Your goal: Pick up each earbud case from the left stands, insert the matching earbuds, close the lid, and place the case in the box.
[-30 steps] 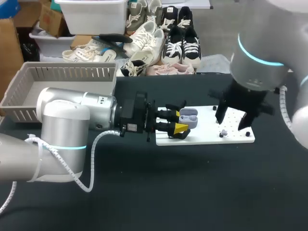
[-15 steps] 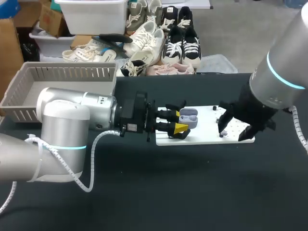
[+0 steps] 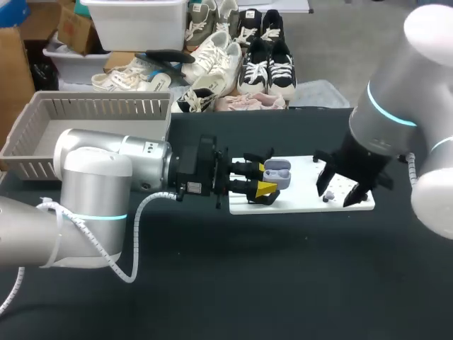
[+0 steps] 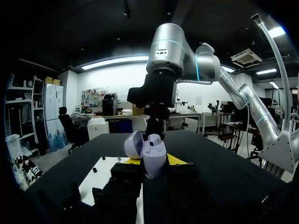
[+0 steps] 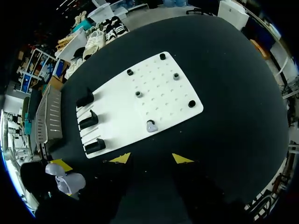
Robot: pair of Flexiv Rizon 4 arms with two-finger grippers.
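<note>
My left gripper (image 3: 266,180) is shut on a lavender earbud case (image 3: 277,173), held level over the left end of the white board (image 3: 301,203). In the left wrist view the case (image 4: 154,156) stands between the yellow fingertips (image 4: 177,159) with its lid (image 4: 133,143) swung open. My right gripper (image 3: 338,190) hovers above the board's right part, open and holding nothing. In the right wrist view a lavender earbud (image 5: 151,126) sits on the board (image 5: 117,109) just ahead of the open right gripper (image 5: 150,158). Three black stands (image 5: 88,121) at the board's left end are bare.
A grey slatted basket (image 3: 92,106) stands at the table's back left. Several small dark pegs (image 5: 176,76) dot the board's right half. The black table (image 3: 283,283) stretches in front of the board.
The right arm has swung and turned its wrist above the board's right end, with its gripper coming down low over the pegs. The left arm and case have not moved.
</note>
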